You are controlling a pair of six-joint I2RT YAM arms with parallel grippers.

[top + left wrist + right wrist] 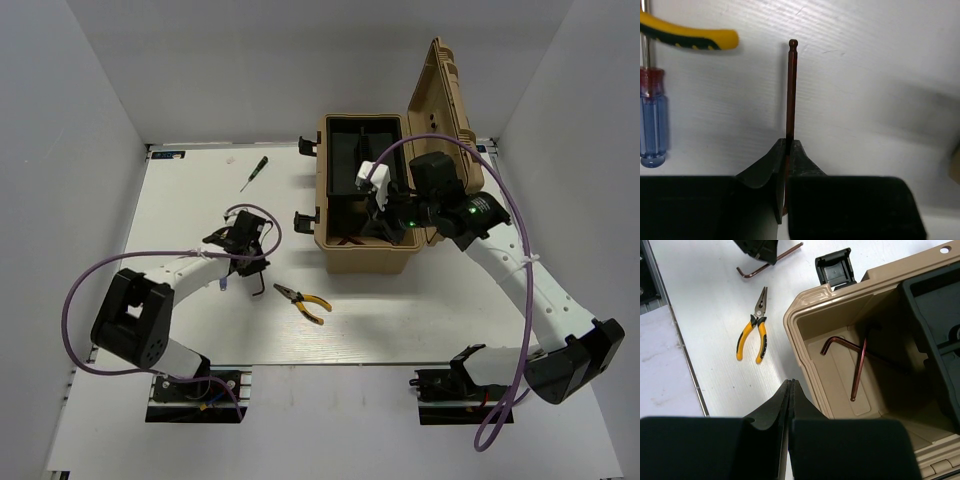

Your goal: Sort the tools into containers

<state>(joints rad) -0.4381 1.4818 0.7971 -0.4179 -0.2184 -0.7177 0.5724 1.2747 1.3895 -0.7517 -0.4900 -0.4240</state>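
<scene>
- Two arms reach over a white table point(400, 320). One tan toolbox point(372, 258) stands open on its far right part, with the lid point(440, 105) tipped up and back.
- Left claw point(788, 146): fingers pressed together on a hex key point(791, 90), clamped on the long shaft. The key juts straight out past the fingertips, ball end foremost, over bare table. I cannot tell whether the key touches the surface.
- From the right wrist, the key's short bend shows on one side of that claw and the straight end on the other.
- Right claw point(791, 386): fingers closed tight, nothing between them. It hangs above the near end of the toolbox.
- Boxed keys point(858, 371): at least two reddish-brown hex keys lie on the tan floor at the near end of the toolbox, touching or crossing. They sit beside the black tray point(345, 135), which fills the far part.
- A black latch point(835, 267) hangs off the toolbox's left wall.
- Pliers point(759, 319): yellow-handled, flat on the table between the left claw and the toolbox, nearer the arm bases. The nose is shut and the handles are slightly splayed. They lie apart from both.
- Blue screwdriver point(652, 117): on the table just beside the left claw. A yellow pliers handle shows beyond it in the left wrist view.
- Far screwdriver point(253, 173): on the table left of the toolbox's far end, well apart from the other tools.
</scene>
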